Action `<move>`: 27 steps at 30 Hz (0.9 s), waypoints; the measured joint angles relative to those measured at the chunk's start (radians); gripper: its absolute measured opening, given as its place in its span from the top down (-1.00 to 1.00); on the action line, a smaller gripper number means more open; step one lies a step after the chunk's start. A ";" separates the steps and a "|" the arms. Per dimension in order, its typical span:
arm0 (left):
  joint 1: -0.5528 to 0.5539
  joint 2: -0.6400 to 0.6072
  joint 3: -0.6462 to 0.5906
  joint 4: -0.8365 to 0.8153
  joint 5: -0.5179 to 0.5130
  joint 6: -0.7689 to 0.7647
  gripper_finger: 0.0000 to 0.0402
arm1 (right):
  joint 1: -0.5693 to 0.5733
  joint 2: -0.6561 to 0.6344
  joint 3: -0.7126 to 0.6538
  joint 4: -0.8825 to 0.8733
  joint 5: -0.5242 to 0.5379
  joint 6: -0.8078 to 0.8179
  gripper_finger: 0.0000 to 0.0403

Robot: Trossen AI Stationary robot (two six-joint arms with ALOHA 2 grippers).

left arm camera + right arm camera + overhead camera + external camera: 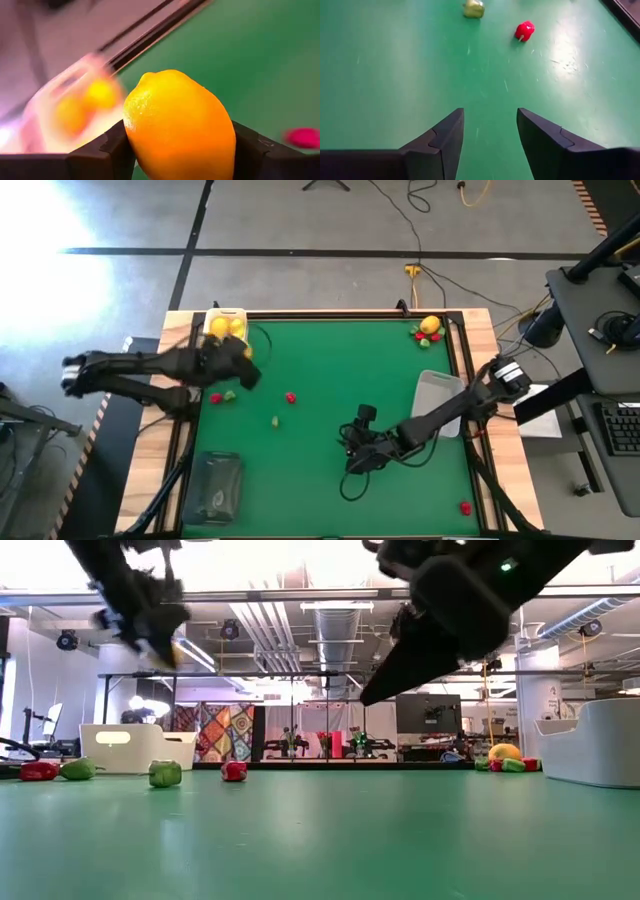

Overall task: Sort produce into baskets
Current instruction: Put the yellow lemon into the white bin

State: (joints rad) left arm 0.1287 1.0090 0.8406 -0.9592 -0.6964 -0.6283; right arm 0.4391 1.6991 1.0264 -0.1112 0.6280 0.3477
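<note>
Beside the white plastic basket [226,323] holding yellow fruits, our left end effector [175,150] grips a glossy yellow-orange lemon [179,125]; our right end effector [490,137], mid-counter, stands released, empty.

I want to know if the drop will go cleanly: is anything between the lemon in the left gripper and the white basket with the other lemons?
Nothing visible does. The left gripper is shut on the lemon, close beside the white basket at the table's far left corner. Several lemons already lie in it, with room left.
</note>
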 joint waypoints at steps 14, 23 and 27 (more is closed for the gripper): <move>0.622 0.166 -0.005 0.052 0.220 0.106 -0.05 | -0.028 0.018 0.029 0.073 -0.190 -0.087 0.27; 0.727 0.401 0.004 0.104 0.317 0.095 -0.05 | -0.025 0.017 0.018 0.084 -0.324 -0.144 0.40; 0.763 0.484 0.038 0.107 0.342 0.098 -0.05 | -0.025 0.017 -0.005 0.087 -0.378 -0.146 0.46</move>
State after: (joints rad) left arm 0.8915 1.4926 0.8782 -0.8523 -0.3542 -0.5303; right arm 0.4145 1.7161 1.0215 -0.0242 0.2503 0.2018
